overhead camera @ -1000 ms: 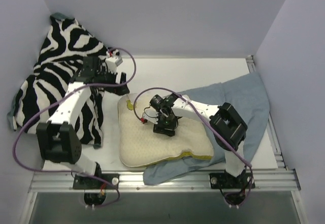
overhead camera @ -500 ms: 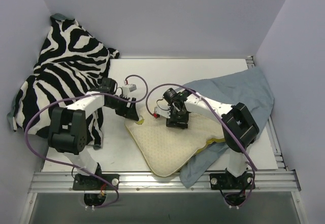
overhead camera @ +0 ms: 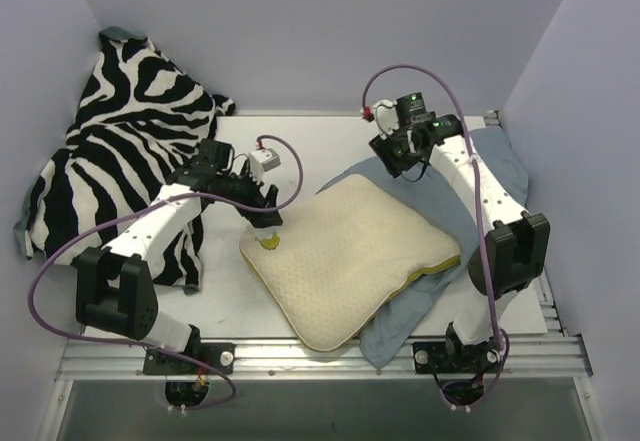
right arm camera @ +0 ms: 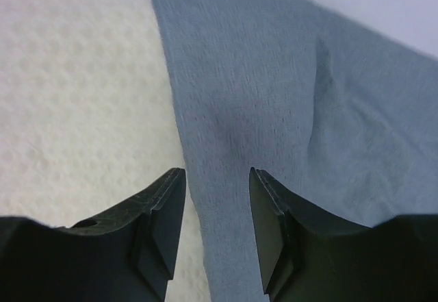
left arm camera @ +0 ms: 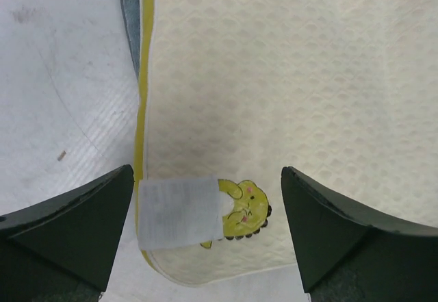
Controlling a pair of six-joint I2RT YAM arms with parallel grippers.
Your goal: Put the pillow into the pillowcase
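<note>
The cream bumpy pillow (overhead camera: 350,256) lies at mid table on top of the grey-blue pillowcase (overhead camera: 395,326), which shows along its right and near sides. My left gripper (overhead camera: 262,223) hangs open over the pillow's left corner. In the left wrist view its jaws stand wide apart around the white tag (left arm camera: 179,211) and yellow mark (left arm camera: 246,209) on the pillow (left arm camera: 287,76). My right gripper (overhead camera: 395,158) is at the pillowcase's far edge. In the right wrist view the right gripper (right arm camera: 217,175) has its jaws partly apart over the pillowcase (right arm camera: 274,76), beside the pillow (right arm camera: 82,76).
A black-and-white zebra-print cloth (overhead camera: 120,141) is heaped at the back left, partly under my left arm. Lilac walls close in the back and both sides. A metal rail (overhead camera: 320,356) runs along the near edge by the arm bases.
The pillow turned and slid right over the pillowcase. My right gripper left the pillow and moved to the pillowcase's far edge, jaws narrowing. My left gripper came to the pillow's left corner.
</note>
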